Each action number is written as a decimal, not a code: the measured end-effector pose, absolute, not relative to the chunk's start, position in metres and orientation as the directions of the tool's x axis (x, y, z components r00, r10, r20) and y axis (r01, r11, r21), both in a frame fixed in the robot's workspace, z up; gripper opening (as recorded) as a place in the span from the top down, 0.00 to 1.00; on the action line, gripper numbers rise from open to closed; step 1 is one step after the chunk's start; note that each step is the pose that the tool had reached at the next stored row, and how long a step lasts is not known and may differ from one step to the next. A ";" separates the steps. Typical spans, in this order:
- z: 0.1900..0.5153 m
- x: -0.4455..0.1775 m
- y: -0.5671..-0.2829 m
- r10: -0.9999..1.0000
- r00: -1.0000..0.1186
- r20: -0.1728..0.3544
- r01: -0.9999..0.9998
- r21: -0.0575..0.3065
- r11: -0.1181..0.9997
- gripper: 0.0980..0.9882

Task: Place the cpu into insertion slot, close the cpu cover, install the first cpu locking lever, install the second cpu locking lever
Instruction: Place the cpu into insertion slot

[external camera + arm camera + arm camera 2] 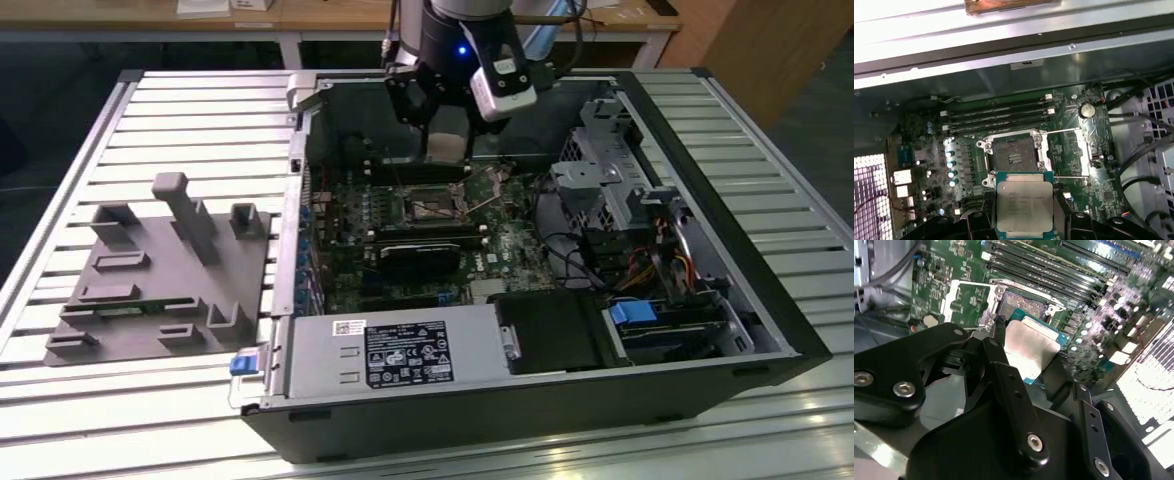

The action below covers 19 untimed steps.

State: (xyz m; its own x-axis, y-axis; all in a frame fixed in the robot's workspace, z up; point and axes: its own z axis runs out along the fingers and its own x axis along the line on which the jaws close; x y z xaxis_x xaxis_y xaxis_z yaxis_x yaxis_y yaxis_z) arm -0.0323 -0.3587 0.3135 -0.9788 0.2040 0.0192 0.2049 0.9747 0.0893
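My gripper [1025,212] is shut on the cpu [1025,202], a flat square chip with a silver-grey top on a green edge, held level between two black fingers [1004,375]. In both wrist views the cpu [1031,347] hangs above the board, just off one side of the insertion slot [1014,155], whose dark centre lies bare. The cpu cover [1085,149], a thin silvery frame, is swung open beside the slot [1021,305], with green board showing through the cover's [948,299] window. In the exterior view the gripper [447,150] hovers inside the open computer case over the slot [434,205].
Long black memory slots [999,117] run along the socket's far side. A black heatsink-like block [414,258], power supply [387,350], drive cage [614,190] and cables crowd the case. A grey fixture tray [160,270] lies on the slatted table at the exterior view's left.
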 end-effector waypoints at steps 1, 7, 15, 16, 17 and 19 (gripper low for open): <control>0.313 -0.032 -0.359 0.221 -0.975 0.019 0.222 0.089 0.971 0.51; 0.308 -0.032 -0.359 0.326 -0.945 0.019 0.327 0.089 0.941 0.51; 0.302 -0.032 -0.359 0.460 -0.888 0.019 0.460 0.089 0.884 0.51; 0.301 -0.032 -0.359 0.476 -0.879 0.019 0.475 0.089 0.875 0.51; 0.301 -0.032 -0.359 0.492 -0.870 0.019 0.492 0.089 0.866 0.51; 0.299 -0.032 -0.359 0.523 -0.852 0.019 0.523 0.089 0.848 0.51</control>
